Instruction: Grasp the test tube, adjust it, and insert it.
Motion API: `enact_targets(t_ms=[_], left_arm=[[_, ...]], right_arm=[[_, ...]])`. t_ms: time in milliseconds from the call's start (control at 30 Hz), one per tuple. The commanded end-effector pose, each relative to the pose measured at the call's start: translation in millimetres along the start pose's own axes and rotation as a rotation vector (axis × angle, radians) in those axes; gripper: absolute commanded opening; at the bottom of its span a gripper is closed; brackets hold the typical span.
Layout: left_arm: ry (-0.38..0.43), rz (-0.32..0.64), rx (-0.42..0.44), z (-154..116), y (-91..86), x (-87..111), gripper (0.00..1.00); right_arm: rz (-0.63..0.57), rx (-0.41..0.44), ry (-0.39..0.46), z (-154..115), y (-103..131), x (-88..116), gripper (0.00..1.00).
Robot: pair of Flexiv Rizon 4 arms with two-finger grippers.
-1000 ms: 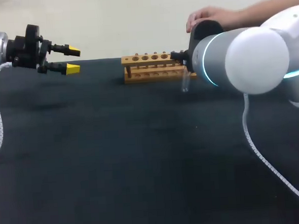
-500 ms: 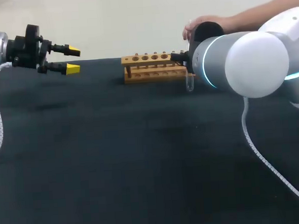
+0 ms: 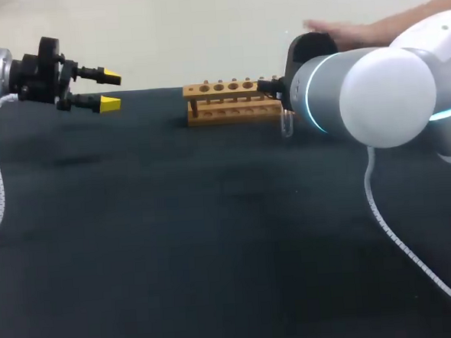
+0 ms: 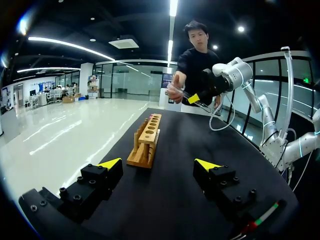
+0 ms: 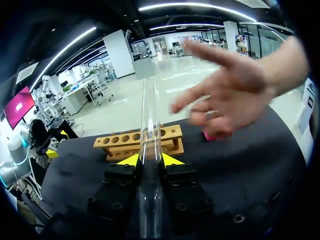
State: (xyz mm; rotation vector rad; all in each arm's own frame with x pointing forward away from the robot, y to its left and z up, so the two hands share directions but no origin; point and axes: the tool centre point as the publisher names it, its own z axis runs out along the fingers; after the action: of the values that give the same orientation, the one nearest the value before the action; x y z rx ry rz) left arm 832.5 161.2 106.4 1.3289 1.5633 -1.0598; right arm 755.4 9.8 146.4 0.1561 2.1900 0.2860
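A clear glass test tube [image 5: 150, 115] stands between the yellow fingertips of my right gripper [image 5: 148, 160], which is shut on it. In the head view only the tube's lower end [image 3: 286, 122] shows beside my right arm's bulk, just right of the wooden rack [image 3: 231, 100]. The rack [image 5: 140, 142] lies right ahead of the right gripper, its row of holes empty. My left gripper [image 3: 103, 88] hangs open above the table's far left, well apart from the rack [image 4: 145, 142], with nothing between its fingers [image 4: 110, 163].
A person's open hand [image 5: 235, 90] hovers over the table's back edge, beside the tube and above the rack's right end. It also shows in the head view as a hand [image 3: 339, 29] over my right wrist. A small red object [image 5: 209, 135] lies right of the rack.
The tube's lower end swung slightly right, toward my right arm. The person's hand lifted off my right gripper and spread open. My left arm stayed still.
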Motion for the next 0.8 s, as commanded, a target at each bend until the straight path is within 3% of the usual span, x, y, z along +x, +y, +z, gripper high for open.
enact_targets(t_ms=[33, 433, 800], left_arm=[[-0.001, 0.001, 0.007, 0, 3.0, 0.7, 1.0], [-0.001, 0.001, 0.007, 0, 3.0, 0.7, 1.0], [-0.001, 0.001, 0.007, 0, 3.0, 0.7, 1.0]], right_arm=[[0.0, -0.001, -0.004, -1, -1, 1, 0.0], [-0.15, 0.031, 0.042, 34, -2, 12, 0.0], [-0.201, 0.087, 0.059, 55, -7, 18, 0.0]])
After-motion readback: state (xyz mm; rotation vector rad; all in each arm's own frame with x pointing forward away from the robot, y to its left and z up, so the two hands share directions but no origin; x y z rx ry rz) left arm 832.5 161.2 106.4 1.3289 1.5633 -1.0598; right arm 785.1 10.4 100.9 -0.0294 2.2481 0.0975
